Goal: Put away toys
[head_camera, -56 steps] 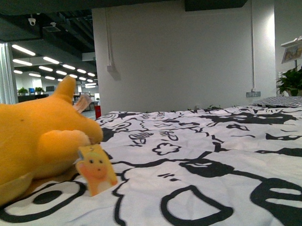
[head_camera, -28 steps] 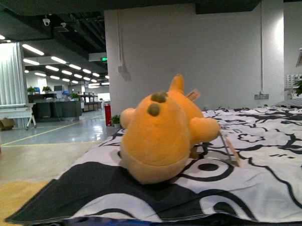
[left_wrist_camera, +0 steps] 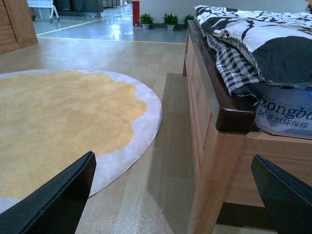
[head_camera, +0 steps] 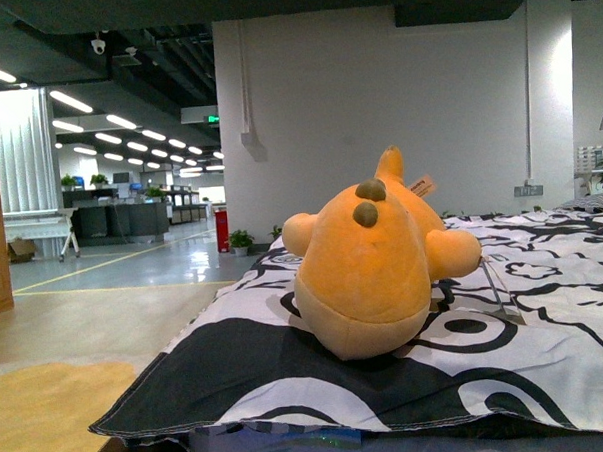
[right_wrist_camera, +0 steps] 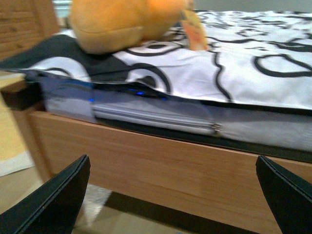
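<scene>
Plush animal [head_camera: 369, 273] lies near corner edge of quilt [head_camera: 288, 372], bare floor [head_camera: 106, 325] alongside.

Soft plush toy [head_camera: 368, 268], wooden bedframe [right_wrist_camera: 170, 170].

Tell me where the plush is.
Front view: the plush lies mid-frame on the black-and-white quilt, close to its left edge; the right wrist view shows it above the wooden bed frame.

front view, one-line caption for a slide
Orange plush toy lying at the corner of a black-and-white patterned quilt, office hall beyond, no arm in view.
</scene>
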You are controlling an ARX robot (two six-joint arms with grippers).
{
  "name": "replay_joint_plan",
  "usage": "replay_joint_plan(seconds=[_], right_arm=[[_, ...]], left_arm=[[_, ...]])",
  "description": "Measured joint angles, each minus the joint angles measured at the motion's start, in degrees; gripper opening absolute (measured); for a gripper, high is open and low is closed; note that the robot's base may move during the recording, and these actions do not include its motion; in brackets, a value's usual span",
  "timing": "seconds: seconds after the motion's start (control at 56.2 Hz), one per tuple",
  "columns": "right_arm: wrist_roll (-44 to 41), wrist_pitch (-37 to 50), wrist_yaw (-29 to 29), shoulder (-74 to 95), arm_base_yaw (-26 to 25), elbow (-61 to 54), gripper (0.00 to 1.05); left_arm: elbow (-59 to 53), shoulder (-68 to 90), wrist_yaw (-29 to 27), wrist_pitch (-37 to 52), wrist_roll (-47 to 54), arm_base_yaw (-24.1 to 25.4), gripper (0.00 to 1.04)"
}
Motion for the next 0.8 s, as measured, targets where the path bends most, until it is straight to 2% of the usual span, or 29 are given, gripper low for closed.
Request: replay_joint_plan(seconds=[0.036,0.107,0.214,0.338,0.481,0.676,0.801], right_arm=[[0.7,2.1,-8.3,1.2,-3.7,0.0,1.04],[1.8,5.2,-17.4,3.6,-10.4,0.1,1.04],[3.1,8.0,-21.3,6.6,-14.9,1.0,1.04],[4.3,13.2,-21.1,12.1,-14.8,3.8,1.04],[4.3,23.3,-17.4,25.4,-9.9,10.8,1.04],[0.6,28.1,-9.9,39.6,1.6,20.2,1.04],[-3.0,30.0,-4.1,52.0,9.0,30.2,1.04]], left_arm=[[0.0,0.0,0.0,0.0,0.0,0.0,0.99],[0.0,0.0,0.0,0.0,0.0,0.0,0.99],[0.0,0.0,0.0,0.0,0.0,0.0,0.99],[0.0,0.0,0.0,0.0,0.0,0.0,0.99],[0.0,0.0,0.0,0.0,0.0,0.0,0.99],[0.0,0.0,0.0,0.0,0.0,0.0,0.99],[0.0,0.0,0.0,0.0,0.0,0.0,0.99]])
